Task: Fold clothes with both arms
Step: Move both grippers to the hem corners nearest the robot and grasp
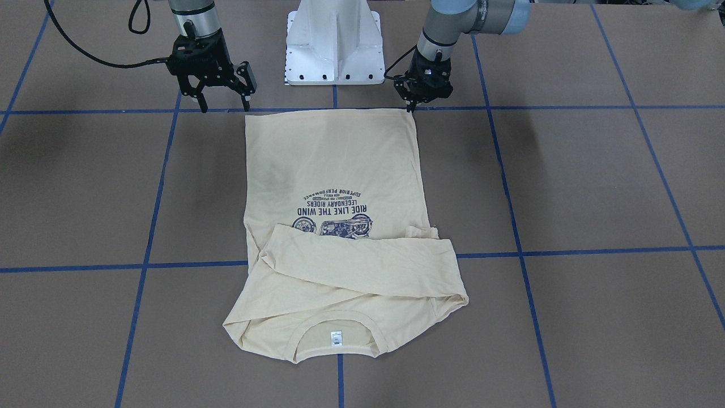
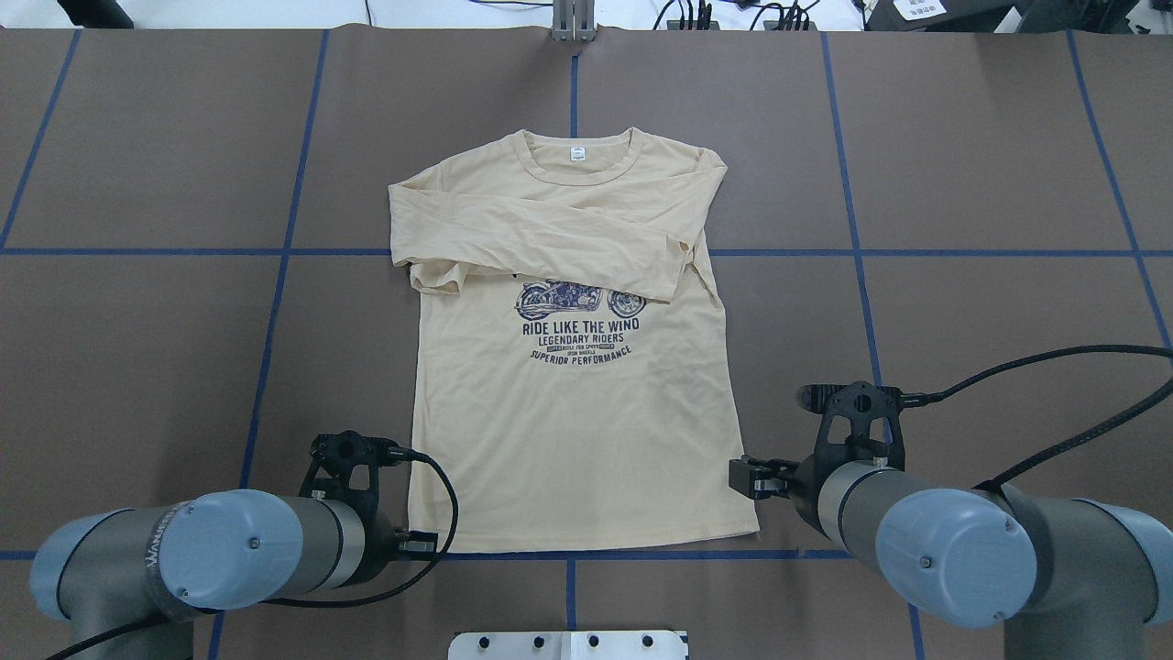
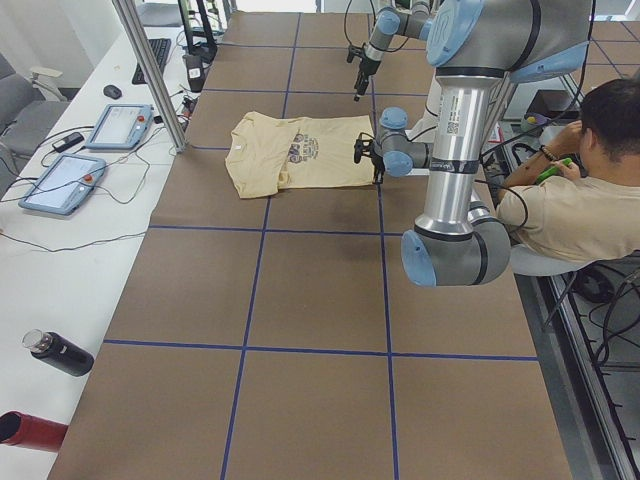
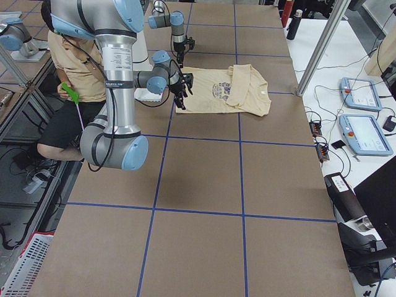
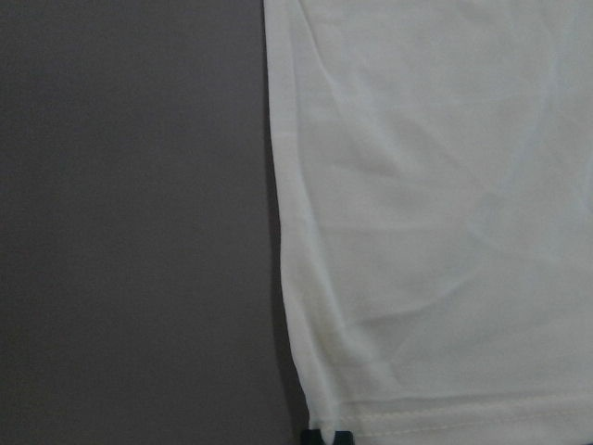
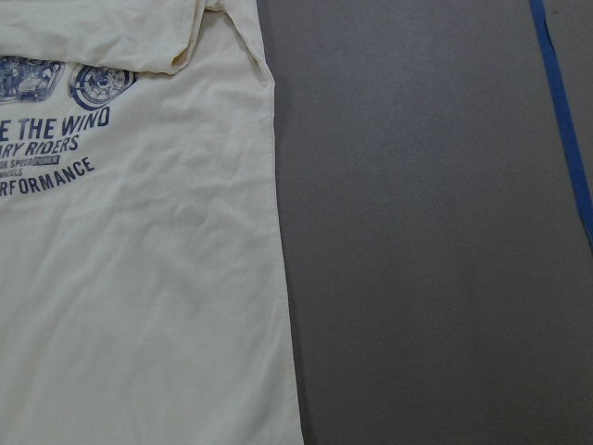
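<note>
T-shirt (image 2: 577, 422): flat on the table (image 2: 962, 165), print side up, centred in front of the robot.
Long axis: near to far; hem (image 2: 586, 546) at the robot's end, collar (image 2: 575, 174) with its white label (image 2: 577, 154) pointing to the far side.
Sleeves (image 2: 541, 238): both folded across the chest and stacked, covering the top of the motorcycle print (image 2: 580, 325).
Left gripper (image 1: 412, 105): low at the hem's left corner, fingers drawn almost together. I cannot tell if cloth is pinched between them.
Right gripper (image 1: 224, 105): just outside the hem's right corner, fingers spread wide with nothing between them.
Blue tape lines (image 2: 916, 252): one crosses under the sleeves, another runs just near of the hem.
Pedestal base (image 1: 334, 45): behind the hem, between the arms.
</note>
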Motion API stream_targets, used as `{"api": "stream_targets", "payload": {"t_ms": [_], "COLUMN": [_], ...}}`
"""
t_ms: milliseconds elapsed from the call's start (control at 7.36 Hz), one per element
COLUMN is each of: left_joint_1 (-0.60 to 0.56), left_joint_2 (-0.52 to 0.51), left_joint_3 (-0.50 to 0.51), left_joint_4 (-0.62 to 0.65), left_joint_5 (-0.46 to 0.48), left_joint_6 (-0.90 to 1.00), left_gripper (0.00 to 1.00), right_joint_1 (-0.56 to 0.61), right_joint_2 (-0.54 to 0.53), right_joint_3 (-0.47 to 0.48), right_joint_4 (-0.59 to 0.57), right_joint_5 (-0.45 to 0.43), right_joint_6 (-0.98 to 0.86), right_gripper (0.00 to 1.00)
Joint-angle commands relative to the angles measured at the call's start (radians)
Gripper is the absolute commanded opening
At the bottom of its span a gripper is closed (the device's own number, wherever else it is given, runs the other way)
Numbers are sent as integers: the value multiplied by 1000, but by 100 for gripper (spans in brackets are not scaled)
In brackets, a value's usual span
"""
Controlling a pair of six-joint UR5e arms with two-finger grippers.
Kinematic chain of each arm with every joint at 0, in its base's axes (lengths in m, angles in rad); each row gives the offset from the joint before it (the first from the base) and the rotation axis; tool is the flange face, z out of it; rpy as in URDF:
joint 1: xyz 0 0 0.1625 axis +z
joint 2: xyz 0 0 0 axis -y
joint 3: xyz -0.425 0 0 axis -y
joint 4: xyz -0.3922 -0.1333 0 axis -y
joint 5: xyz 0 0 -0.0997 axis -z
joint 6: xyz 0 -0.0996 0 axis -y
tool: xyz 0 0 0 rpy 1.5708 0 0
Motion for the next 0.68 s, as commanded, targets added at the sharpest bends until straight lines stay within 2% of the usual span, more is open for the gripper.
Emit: {"api": "stream_targets", "payload": {"t_ms": [0,136,272,408,544], "left_joint_1": [0,0,0,0,0], "left_joint_2": [-1,-1,-3,-3,-3], "left_joint_3": [-8,-9,-11,-11,-13], "left_joint_4": [2,2,2,0,0], "left_joint_5": [-1,-1,-2,-2,-2], "left_joint_6": [0,0,2,3,2], "left_gripper": [0,0,0,0,0], "right_joint_1": [-44,-81,-100,-104,-104], "right_joint_2": [59,59,65,54,50], "right_joint_3": [-105,-130,-131,-133,-134], "right_joint_4": [8,10,37,51,51], "right_joint_5": [-68,-76,-105,-112,-112], "right_joint_6": [89,102,105,105,105], "right_gripper": [75,74,62,45,43]}}
